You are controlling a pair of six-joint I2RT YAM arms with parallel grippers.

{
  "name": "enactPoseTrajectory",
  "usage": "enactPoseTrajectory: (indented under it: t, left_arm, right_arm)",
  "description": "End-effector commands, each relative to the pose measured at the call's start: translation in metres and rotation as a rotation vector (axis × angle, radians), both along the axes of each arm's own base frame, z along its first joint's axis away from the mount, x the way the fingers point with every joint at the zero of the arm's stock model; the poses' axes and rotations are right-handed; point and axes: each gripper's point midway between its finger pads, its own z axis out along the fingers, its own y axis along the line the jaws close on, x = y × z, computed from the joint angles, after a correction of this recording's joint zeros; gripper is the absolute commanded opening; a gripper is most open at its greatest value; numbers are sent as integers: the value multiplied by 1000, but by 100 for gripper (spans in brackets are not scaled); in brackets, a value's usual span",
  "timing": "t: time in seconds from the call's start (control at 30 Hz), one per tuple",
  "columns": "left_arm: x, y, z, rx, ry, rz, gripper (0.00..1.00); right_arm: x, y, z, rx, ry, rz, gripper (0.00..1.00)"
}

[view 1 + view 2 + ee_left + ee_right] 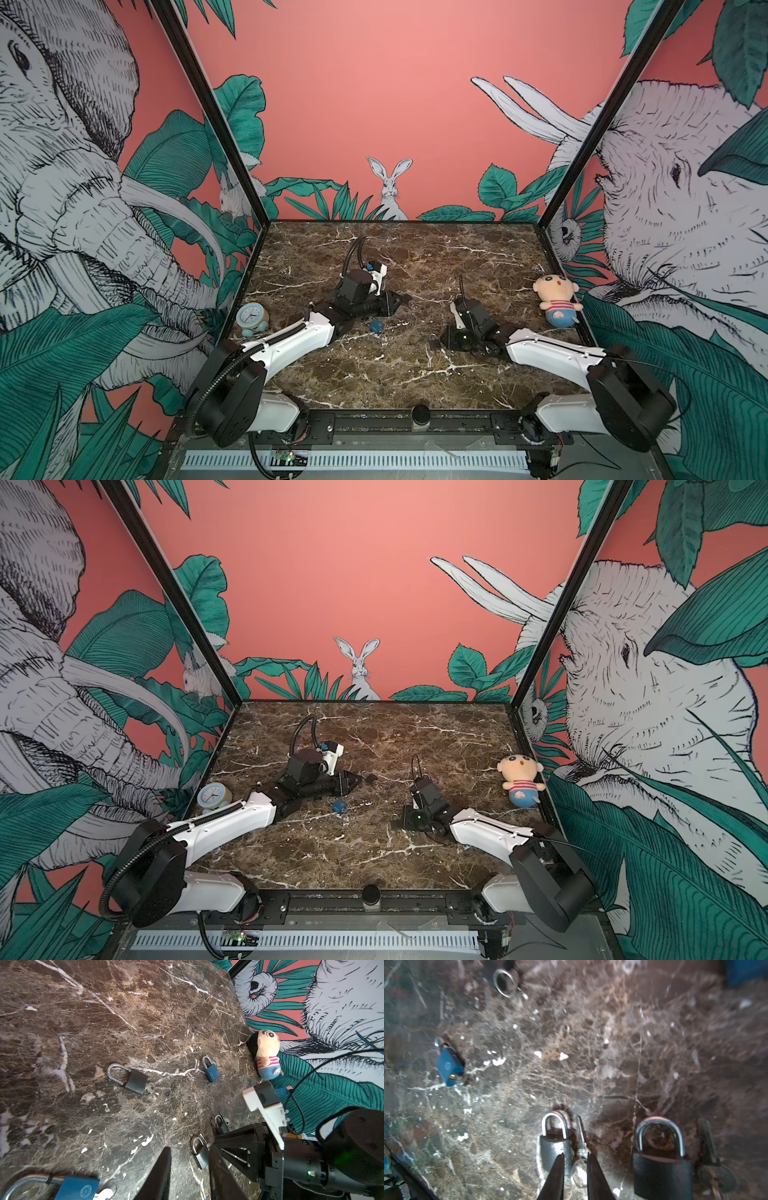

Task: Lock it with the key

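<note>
Between my R gripper [575, 1157] tips lies the key [581, 1142], flat on the table [612, 1053]. Its blade runs along the grey lock [555, 1149], just beside it, w/ the head down in my gap. R jaws stand slightly apart astride that head; can't tell if they pinch it. Key's outside the lock, so I judge it needs lifting & turning to the keyhole end. L gripper [189, 1148] hangs open & empty, facing that lock, prob. to steady it. Dark lock [662, 1169] sits apart.
</note>
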Motion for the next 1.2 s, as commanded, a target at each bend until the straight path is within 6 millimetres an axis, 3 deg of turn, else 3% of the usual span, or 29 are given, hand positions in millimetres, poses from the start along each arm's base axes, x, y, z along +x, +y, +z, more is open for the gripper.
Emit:
enactPoseTrajectory:
  t: [0.0,0.2,0.43,0.63,1.0,1.17]
  left_arm:
    - [7,2,9,-8,-30,15,33]
    - [11,13,7,0,-26,49,33]
    - [24,43,-1,-43,23,154,33]
    - [31,61,-5,-76,59,211,33]
    - [39,80,-7,-46,88,280,33]
    - [40,86,-8,-36,97,299,33]
  right_arm:
    - [7,1,23,-7,-59,12,21]
    - [20,6,47,-58,-127,83,23]
    - [50,19,56,-193,-222,233,28]
    - [83,44,57,-256,-280,353,36]
    - [122,90,15,-292,-237,532,46]
    - [140,107,15,-284,-260,563,48]
